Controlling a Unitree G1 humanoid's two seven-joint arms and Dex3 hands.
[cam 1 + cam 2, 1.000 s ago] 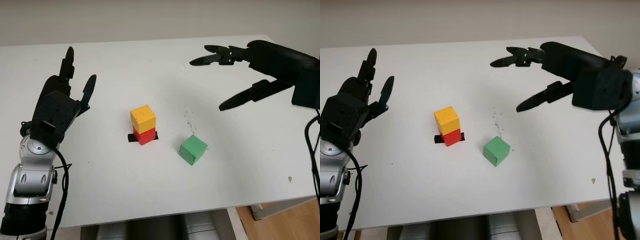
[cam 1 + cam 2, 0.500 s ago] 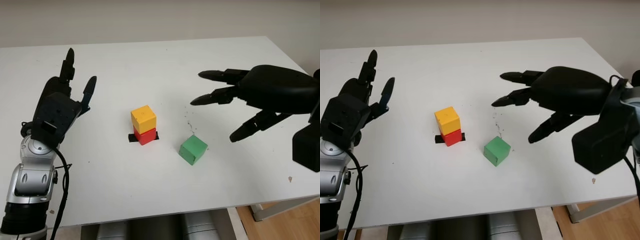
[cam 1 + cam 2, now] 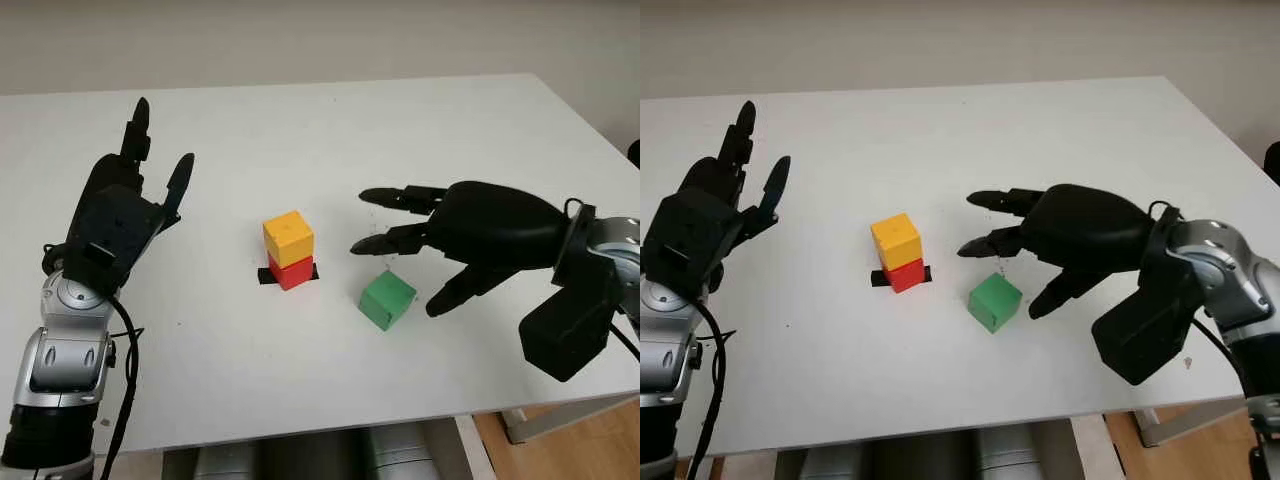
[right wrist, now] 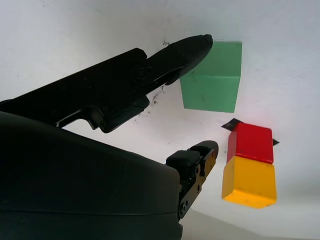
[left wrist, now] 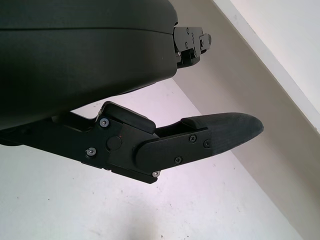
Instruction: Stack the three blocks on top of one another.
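— Green block [image 3: 387, 299] is lying alone on the table [image 3: 300, 400], just beside the stack: yellow block [image 3: 288, 237] sitting on the red block [image 3: 292, 271]. Is the right hand [image 3: 440, 235] holding anything?

— Nothing; it is hovering open just above the green block, fingers wide. I think it should be descending straight, closing on two flat opposite faces, not the corners, because the block is sitting turned.

— And the left hand [image 3: 118, 205]?

— Open, raised well apart from the stack.
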